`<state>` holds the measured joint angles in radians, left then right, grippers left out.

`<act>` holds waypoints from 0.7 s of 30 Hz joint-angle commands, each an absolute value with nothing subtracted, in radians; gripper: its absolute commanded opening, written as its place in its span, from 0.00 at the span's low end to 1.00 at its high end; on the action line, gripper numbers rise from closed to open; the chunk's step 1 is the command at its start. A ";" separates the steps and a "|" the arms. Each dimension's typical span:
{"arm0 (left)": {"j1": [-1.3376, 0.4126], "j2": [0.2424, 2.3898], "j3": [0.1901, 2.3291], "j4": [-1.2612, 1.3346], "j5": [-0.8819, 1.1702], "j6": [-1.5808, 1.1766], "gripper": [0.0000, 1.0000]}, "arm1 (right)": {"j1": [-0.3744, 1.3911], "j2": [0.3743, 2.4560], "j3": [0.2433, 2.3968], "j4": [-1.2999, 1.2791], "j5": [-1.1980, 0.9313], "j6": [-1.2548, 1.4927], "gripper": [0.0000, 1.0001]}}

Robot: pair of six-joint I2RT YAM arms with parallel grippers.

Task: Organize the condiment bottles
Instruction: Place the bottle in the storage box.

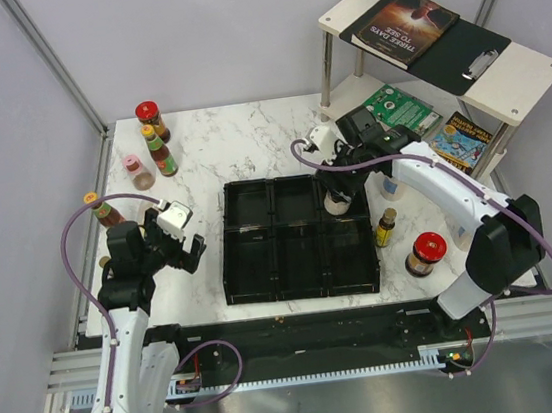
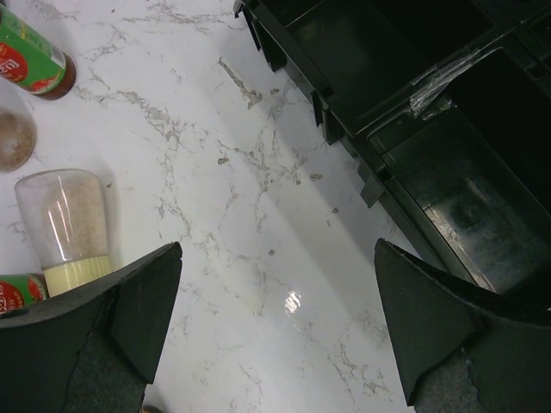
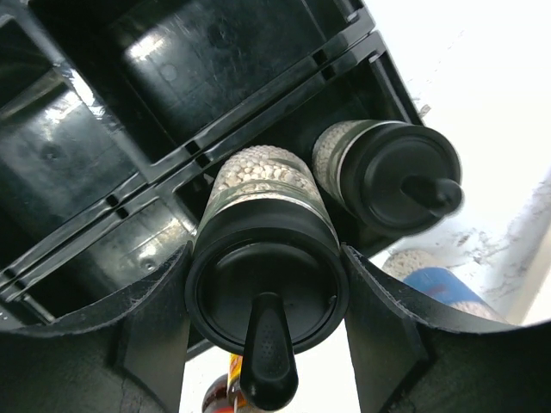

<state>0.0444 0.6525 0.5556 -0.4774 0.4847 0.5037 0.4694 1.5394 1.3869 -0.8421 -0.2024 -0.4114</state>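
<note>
My right gripper (image 1: 340, 191) (image 3: 267, 258) is shut on a clear jar of white grains with a black flip lid (image 3: 267, 284), its lower end down in a back right compartment of the black tray (image 1: 252, 260). A second black-lidded jar (image 3: 396, 172) stands right beside it. My left gripper (image 1: 177, 241) (image 2: 275, 335) hangs open and holds nothing over bare marble left of the tray (image 2: 413, 129). At the back left stand a red-capped jar (image 1: 149, 116), a yellow-capped sauce bottle (image 1: 158, 150), a pink-lidded shaker (image 1: 136, 171) and another sauce bottle (image 1: 103, 210).
Right of the tray stand a slim dark bottle (image 1: 386, 226), a red-capped jar (image 1: 426, 254) and a blue-lidded jar (image 3: 439, 288). A white shelf with a book (image 1: 405, 24) fills the back right corner, with more books under it. A clear shaker (image 2: 65, 228) is close to my left finger.
</note>
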 commanded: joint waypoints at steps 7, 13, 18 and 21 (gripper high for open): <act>0.051 0.649 0.552 -0.448 0.523 0.531 1.00 | 0.497 1.600 1.359 -0.770 -0.169 -0.419 0.03; 0.051 0.646 0.552 -0.449 0.526 0.532 1.00 | 0.512 1.623 1.336 -0.790 -0.182 -0.449 0.52; 0.051 0.643 0.551 -0.449 0.528 0.532 1.00 | 0.518 1.626 1.334 -0.805 -0.195 -0.471 0.73; 0.052 0.643 0.551 -0.449 0.529 0.532 1.00 | 0.518 1.629 1.351 -0.834 -0.216 -0.486 0.85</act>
